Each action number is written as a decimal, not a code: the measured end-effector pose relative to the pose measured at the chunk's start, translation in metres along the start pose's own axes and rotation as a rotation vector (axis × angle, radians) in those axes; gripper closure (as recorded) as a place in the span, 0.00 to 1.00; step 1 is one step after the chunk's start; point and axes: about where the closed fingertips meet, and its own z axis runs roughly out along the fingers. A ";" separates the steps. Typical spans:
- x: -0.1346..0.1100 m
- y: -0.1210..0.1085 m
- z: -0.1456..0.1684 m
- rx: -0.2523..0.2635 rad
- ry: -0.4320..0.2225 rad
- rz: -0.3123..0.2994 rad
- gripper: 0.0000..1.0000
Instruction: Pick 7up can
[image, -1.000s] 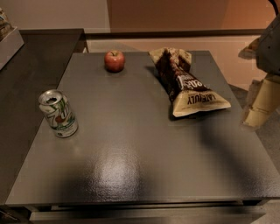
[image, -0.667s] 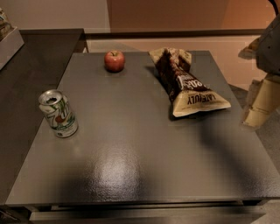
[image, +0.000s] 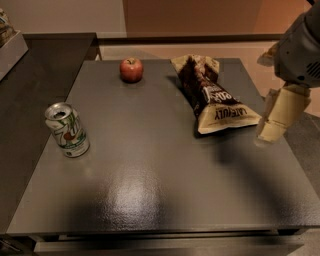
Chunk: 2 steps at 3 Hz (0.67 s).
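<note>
I have the tool (image: 272, 125) hanging at the far right of my view, over the right edge of the tabletop (image: 150, 195). It is a pale cream piece pointing down and to the left beneath the grey housing of the arm (image: 300, 47). From this angle I cannot tell whether it is spread apart or drawn together, and I see nothing held in it. Its lower tip sits just beside the near right corner of the snack bag (image: 215, 95); whether the two touch I cannot say. The bag is brown and cream and lies flat, its length running from the back of the tabletop toward me, with a dark shadow on the surface just in front of it. Further left along the back edge stands the red apple (image: 131, 69), near the bag but apart from it. The 7up can (image: 66, 130) is on the opposite side from the tool, well apart from it. It stands upright close to the left edge of the tabletop, silver top up, green lettering and a red dot on its side, with nothing touching it. Beyond that left edge runs a darker counter (image: 35, 90).
</note>
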 end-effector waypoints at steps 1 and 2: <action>-0.037 -0.001 0.014 -0.003 -0.061 -0.019 0.00; -0.079 -0.004 0.031 -0.021 -0.133 -0.053 0.00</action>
